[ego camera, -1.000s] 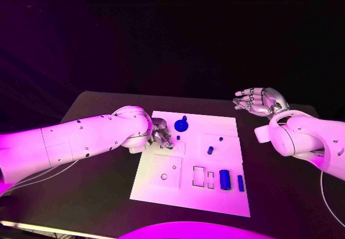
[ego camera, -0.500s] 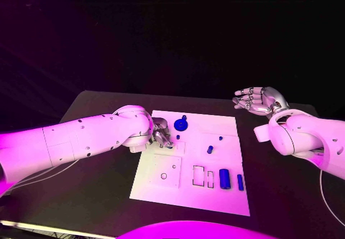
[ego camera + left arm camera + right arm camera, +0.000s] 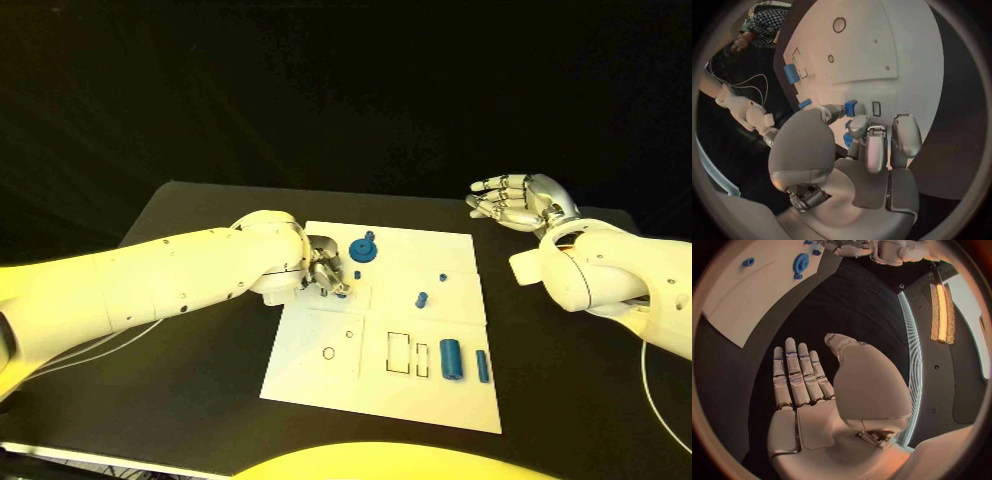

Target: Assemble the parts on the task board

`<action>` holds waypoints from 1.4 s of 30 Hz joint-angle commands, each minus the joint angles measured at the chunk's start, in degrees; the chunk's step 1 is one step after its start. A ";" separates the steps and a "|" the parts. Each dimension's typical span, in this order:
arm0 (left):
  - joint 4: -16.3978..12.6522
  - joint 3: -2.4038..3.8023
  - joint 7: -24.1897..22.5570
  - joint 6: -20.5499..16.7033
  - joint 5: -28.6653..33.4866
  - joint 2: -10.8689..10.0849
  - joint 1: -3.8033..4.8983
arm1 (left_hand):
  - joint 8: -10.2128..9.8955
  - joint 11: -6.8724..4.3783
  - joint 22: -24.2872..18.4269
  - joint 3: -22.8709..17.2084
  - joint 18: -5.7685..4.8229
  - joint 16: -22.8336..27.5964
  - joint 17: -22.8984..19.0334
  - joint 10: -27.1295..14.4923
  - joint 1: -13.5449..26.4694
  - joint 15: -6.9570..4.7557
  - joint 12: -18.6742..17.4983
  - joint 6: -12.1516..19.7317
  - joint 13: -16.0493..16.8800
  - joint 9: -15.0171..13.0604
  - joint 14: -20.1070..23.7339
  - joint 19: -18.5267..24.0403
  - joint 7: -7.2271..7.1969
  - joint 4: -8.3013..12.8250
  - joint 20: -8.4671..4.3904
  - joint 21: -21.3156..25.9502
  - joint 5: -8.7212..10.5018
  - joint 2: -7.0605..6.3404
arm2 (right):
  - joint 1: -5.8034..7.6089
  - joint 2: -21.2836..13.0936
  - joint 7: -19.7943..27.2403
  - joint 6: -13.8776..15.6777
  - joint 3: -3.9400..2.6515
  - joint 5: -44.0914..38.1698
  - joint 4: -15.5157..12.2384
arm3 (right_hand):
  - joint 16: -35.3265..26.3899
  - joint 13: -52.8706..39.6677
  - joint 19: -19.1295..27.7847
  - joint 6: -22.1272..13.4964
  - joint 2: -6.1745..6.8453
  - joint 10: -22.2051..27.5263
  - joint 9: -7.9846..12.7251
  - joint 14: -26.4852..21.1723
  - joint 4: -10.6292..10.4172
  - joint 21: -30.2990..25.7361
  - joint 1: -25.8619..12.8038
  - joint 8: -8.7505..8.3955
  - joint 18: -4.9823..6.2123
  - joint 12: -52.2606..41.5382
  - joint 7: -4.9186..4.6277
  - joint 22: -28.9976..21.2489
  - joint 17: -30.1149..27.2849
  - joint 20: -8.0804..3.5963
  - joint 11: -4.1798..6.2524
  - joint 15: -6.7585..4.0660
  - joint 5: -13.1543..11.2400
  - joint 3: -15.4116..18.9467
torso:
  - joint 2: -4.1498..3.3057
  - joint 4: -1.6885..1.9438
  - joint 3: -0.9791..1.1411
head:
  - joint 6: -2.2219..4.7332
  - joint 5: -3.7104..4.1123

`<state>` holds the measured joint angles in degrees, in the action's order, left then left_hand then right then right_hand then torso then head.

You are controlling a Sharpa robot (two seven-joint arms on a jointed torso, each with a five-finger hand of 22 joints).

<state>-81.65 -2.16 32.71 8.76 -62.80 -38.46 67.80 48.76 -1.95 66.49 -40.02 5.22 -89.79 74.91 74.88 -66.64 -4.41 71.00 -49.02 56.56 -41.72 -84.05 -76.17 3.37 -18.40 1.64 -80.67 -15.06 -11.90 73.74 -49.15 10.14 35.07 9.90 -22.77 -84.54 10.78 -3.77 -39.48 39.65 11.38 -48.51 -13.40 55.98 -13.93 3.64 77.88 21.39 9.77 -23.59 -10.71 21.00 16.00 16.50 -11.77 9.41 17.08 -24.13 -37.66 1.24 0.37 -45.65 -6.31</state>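
Note:
The white task board (image 3: 433, 400) lies in the middle of the black table. My left hand (image 3: 326, 272) rests low over its left part, fingers curled. In the left wrist view the thumb and a finger pinch a small blue part (image 3: 851, 107) just above the board (image 3: 898, 50). A blue gear (image 3: 364, 250) stands beside that hand. A small blue peg (image 3: 420, 299) and a blue dot (image 3: 443, 276) sit mid-board. Two blue cylinders (image 3: 451, 360) lie near the front right. My right hand (image 3: 519, 200) hovers open off the board's far right corner, fingers straight (image 3: 795, 375).
Several empty slots and holes mark the board's front half (image 3: 397, 354). Black table surrounds the board, with free room on the right (image 3: 577, 380). The right wrist view shows the board's corner (image 3: 742, 295) and the gear (image 3: 801, 262).

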 commanded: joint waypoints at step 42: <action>1.12 -0.05 -0.24 1.93 0.45 0.42 -0.12 | -3.10 -0.30 0.58 12.28 -0.54 -0.21 15.09 0.45 8.98 -0.75 -0.19 -4.22 0.61 -0.54 -5.95 -0.98 -1.92 1.65 -0.32 -0.10 0.70 -0.93 | -0.03 -0.12 0.10 -1.66 -0.01 -0.39 -0.11 | -0.59 0.05 -0.60 0.00 0.16 0.21 0.24 0.42 0.22 0.08 -0.36 -0.28 0.60 0.17 -5.05 -0.74 -0.47 0.02 -0.33 0.18 -0.04 0.56 | 0.03 -0.04 -0.05 | 0.16 0.04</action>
<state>-80.44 -2.19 32.87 9.94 -62.65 -38.04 67.77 45.98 -2.46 67.02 -28.21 5.23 -89.79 74.91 75.57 -58.23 -4.81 71.00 -53.05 57.17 -42.20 -84.05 -76.78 1.11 -16.76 1.42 -80.66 -14.63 -12.74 73.73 -49.25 9.92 34.51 9.91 -22.74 -84.58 10.44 -3.78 -39.91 39.65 11.15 -48.51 -13.25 55.98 -13.84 3.64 77.65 21.39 9.77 -23.59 -10.71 20.32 15.60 16.50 -11.77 9.41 17.09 -23.73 -37.62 1.22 0.35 -45.58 -6.23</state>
